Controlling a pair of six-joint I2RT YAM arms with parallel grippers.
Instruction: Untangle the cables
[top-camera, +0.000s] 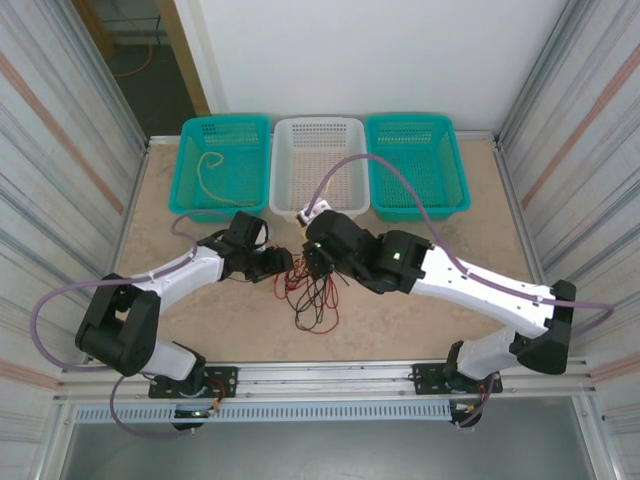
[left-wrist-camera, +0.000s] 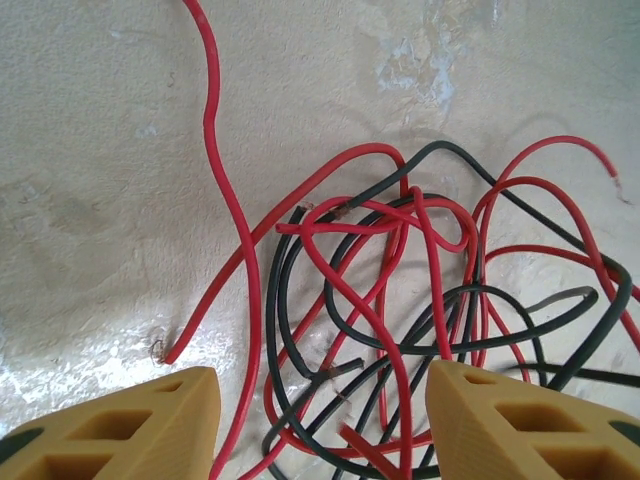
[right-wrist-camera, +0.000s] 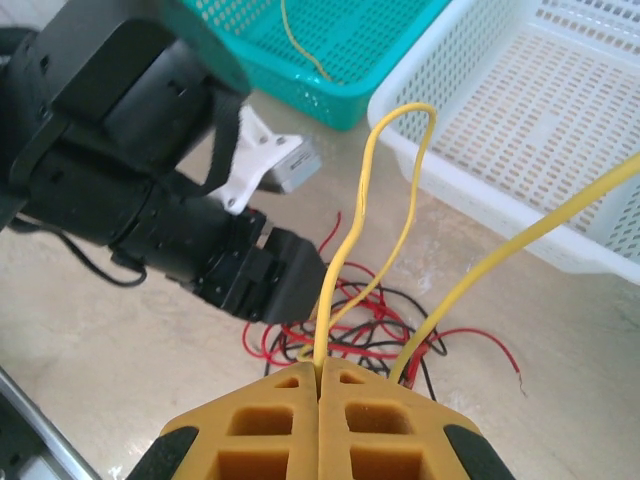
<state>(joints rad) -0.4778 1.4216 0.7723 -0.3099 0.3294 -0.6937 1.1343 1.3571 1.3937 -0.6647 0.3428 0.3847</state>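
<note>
A tangle of red and black cables (top-camera: 315, 295) lies on the table between the two arms. In the left wrist view the same red and black cables (left-wrist-camera: 400, 300) loop over one another on the pale tabletop. My left gripper (left-wrist-camera: 322, 400) hangs open just above them, its yellow fingers (left-wrist-camera: 150, 430) on either side of several strands, gripping none. My right gripper (right-wrist-camera: 320, 372) is shut on a yellow cable (right-wrist-camera: 345, 260), which rises from the fingertips, arches over and drops back towards the red and black tangle (right-wrist-camera: 380, 320). From above, the right gripper (top-camera: 318, 262) faces the left gripper (top-camera: 285, 265) closely.
Three baskets stand along the far edge: a teal one (top-camera: 227, 122) with a loose yellow cable (top-camera: 205, 175) inside, a white one (top-camera: 318, 122) and another teal one (top-camera: 412, 118). The left arm's black wrist (right-wrist-camera: 200, 250) sits close in front of my right gripper.
</note>
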